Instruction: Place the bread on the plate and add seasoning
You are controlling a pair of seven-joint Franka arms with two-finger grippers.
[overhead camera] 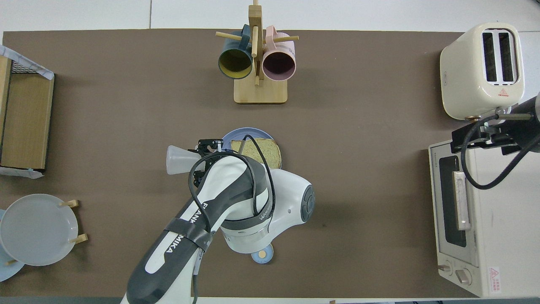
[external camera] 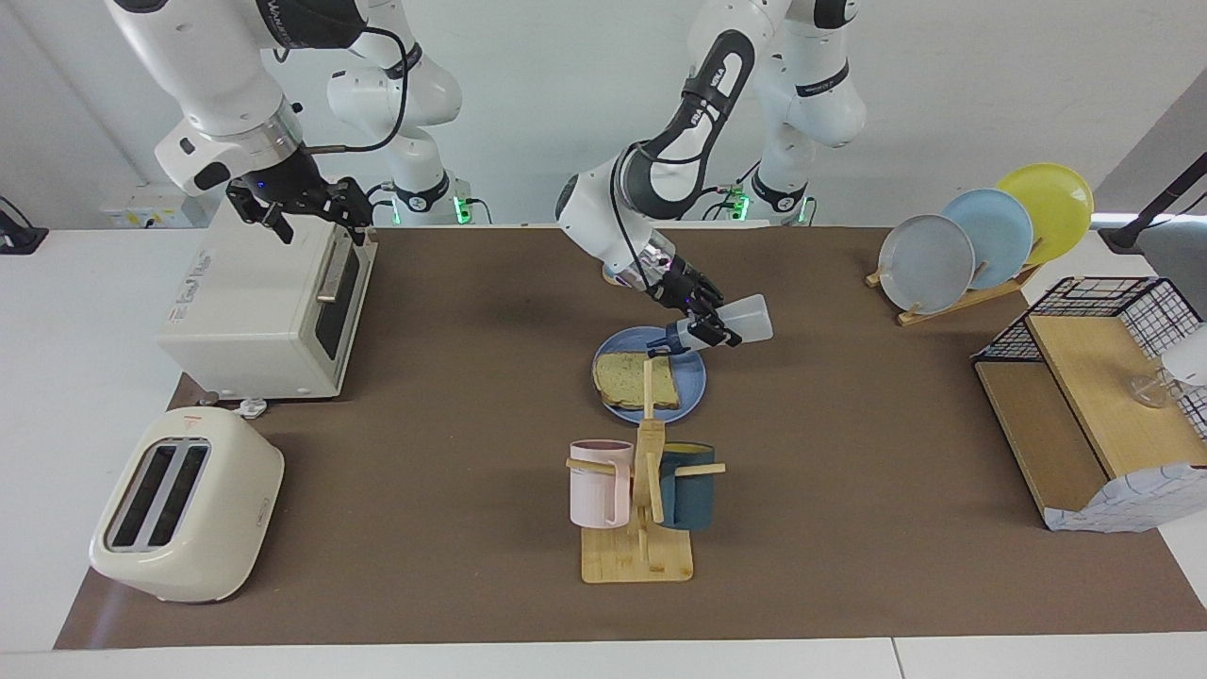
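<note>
The left gripper [external camera: 702, 325] is clamped on the seasoning bottle [external camera: 740, 322], tipped cap-down over the plate [external camera: 693, 385], its cap above the bread [external camera: 636, 379]; the bread lies on the plate at the middle of the worktop [external camera: 849, 453]; the right gripper [external camera: 306, 215], jaws wide and holding nothing, waits over the oven [external camera: 264, 302].

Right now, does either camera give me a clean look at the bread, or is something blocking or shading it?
Overhead view: the left arm covers much of the bread and plate. Facing view: the bread shows evenly lit, crossed only by the mug rack's post; the bottle's cap end hangs over the plate's edge.
</note>
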